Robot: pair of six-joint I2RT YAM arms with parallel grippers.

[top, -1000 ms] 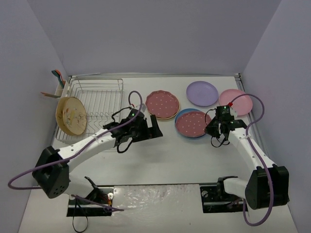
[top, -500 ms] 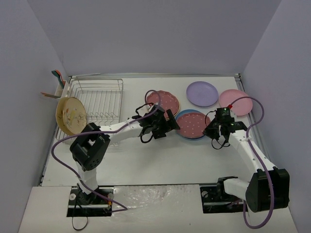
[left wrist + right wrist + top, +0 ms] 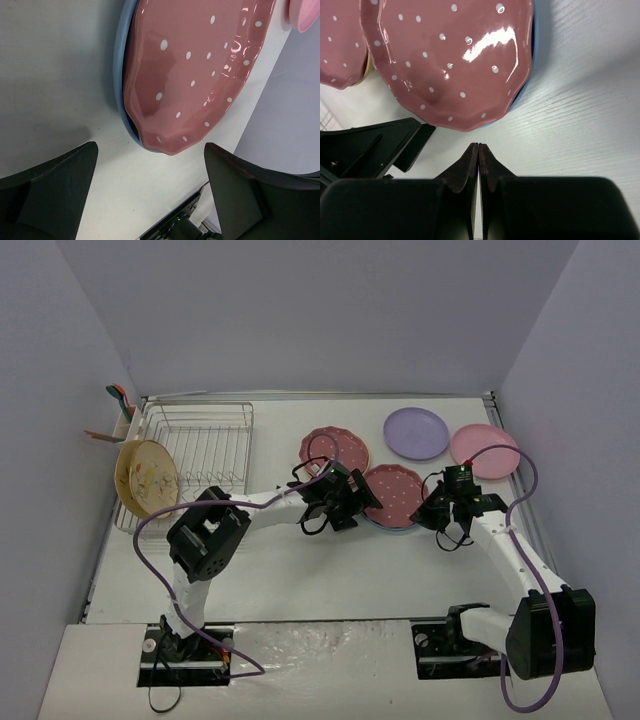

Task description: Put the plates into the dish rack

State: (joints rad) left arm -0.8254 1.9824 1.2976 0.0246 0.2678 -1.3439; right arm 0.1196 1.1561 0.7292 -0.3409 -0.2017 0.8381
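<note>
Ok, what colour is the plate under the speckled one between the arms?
Blue plate, clearest in the left wrist view.

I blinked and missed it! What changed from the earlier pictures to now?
The left tool swung right, from in front of the other speckled plate to the speckled plate on the blue plate, and stands open at its rim, holding nothing. The right tool stayed shut beside the same plate. The rack, its tan plate and the other plates did not move.

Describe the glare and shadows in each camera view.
Right wrist: a bright glare streak on the speckled pink plate, above the shut right gripper. Left wrist: softer sheen on that plate, faint shadow on the table. Top external: even light, no strong glare.
</note>
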